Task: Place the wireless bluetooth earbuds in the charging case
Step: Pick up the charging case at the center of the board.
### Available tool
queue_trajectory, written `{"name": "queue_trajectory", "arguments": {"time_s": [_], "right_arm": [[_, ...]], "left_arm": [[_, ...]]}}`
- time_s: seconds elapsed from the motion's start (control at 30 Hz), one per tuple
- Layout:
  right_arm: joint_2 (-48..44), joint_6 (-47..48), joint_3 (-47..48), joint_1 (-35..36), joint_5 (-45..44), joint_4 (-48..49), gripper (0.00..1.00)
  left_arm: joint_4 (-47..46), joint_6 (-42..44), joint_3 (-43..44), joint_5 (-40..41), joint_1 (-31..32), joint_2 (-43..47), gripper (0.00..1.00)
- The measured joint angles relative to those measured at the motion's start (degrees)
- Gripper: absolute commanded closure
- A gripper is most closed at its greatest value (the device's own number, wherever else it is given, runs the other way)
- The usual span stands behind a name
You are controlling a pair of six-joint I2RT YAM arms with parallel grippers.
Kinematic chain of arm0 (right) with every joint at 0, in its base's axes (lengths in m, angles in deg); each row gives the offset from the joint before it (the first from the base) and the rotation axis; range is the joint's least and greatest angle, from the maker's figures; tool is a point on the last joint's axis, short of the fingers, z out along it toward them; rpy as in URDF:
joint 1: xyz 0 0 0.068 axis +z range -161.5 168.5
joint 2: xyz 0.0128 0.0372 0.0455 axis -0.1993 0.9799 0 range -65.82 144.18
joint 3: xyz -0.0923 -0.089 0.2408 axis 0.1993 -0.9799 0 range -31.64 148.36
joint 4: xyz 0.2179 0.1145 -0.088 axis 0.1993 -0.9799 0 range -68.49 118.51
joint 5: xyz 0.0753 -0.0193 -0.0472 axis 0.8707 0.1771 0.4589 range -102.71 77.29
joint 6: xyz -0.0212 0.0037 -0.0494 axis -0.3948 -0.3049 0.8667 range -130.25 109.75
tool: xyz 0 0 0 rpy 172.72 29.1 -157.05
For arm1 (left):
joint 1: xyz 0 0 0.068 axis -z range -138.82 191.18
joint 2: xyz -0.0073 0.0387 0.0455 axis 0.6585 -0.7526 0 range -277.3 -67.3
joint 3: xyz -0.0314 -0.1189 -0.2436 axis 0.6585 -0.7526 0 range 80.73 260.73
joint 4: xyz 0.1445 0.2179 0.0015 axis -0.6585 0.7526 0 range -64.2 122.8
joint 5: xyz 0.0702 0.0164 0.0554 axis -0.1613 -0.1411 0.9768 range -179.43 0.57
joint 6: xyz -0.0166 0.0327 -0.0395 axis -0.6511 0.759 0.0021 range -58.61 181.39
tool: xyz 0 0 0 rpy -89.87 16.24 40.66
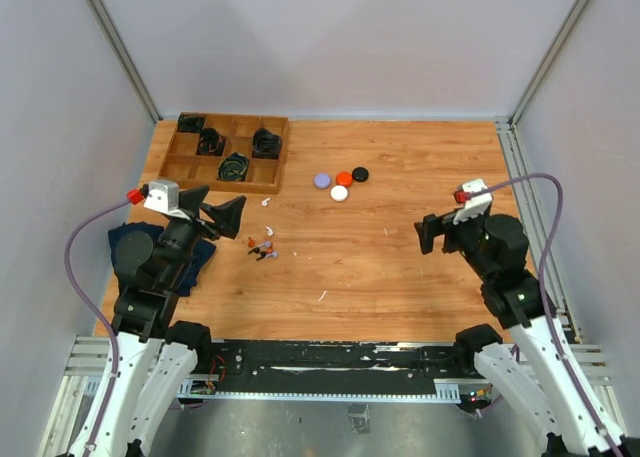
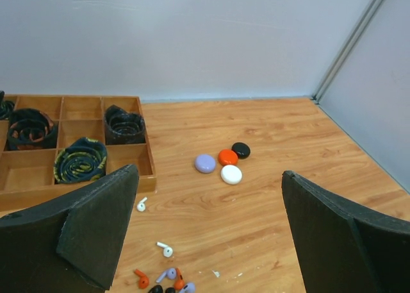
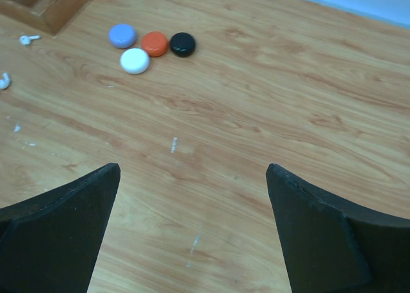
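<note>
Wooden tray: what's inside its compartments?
Four coiled dark patterned cloth strips, each in its own compartment of the tray; the other compartments show bare wood. Anything beneath the coils is covered.

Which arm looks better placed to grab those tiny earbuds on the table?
Likely the left: the left gripper, open, hangs just beside the scattered earbuds, while the right gripper, also open, sits far across the table.

The wooden table [image 1: 400, 247] carries a compartmented tray [image 1: 200, 185] at its far left corner. Right of the tray sit four round cases [image 1: 344, 178], purple, orange, black and white, bunched close together. Nearer, left of centre, lies a cluster of earbuds [image 1: 264, 247], with one white bud [image 2: 165, 249] just beyond them and another [image 2: 141, 205] near the tray's front wall. A dark cloth [image 1: 128, 242] lies at the left edge.
</note>
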Motion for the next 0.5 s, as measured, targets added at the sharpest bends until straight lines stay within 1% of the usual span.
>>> {"name": "queue_trajectory", "arguments": {"time_s": [0.2,0.27,0.4,0.5], "right_arm": [[14.45,-0.59,2.56,0.02,7.96,6.99,0.01],[21.18,-0.59,4.04,0.50,10.16,9.86,0.01],[33.20,-0.48,7.85,1.53,12.85,13.22,0.01],[41.11,-0.37,10.91,2.64,13.14,15.52,0.01]], "left_arm": [[3.34,-1.14,2.80,-0.42,0.00,-1.90,0.01],[4.07,-1.57,2.75,-0.48,0.00,-2.64,0.01],[3.89,-2.25,1.55,-0.92,0.00,-3.41,0.01],[4.04,-2.21,0.15,-0.83,0.00,-3.54,0.01]]}}
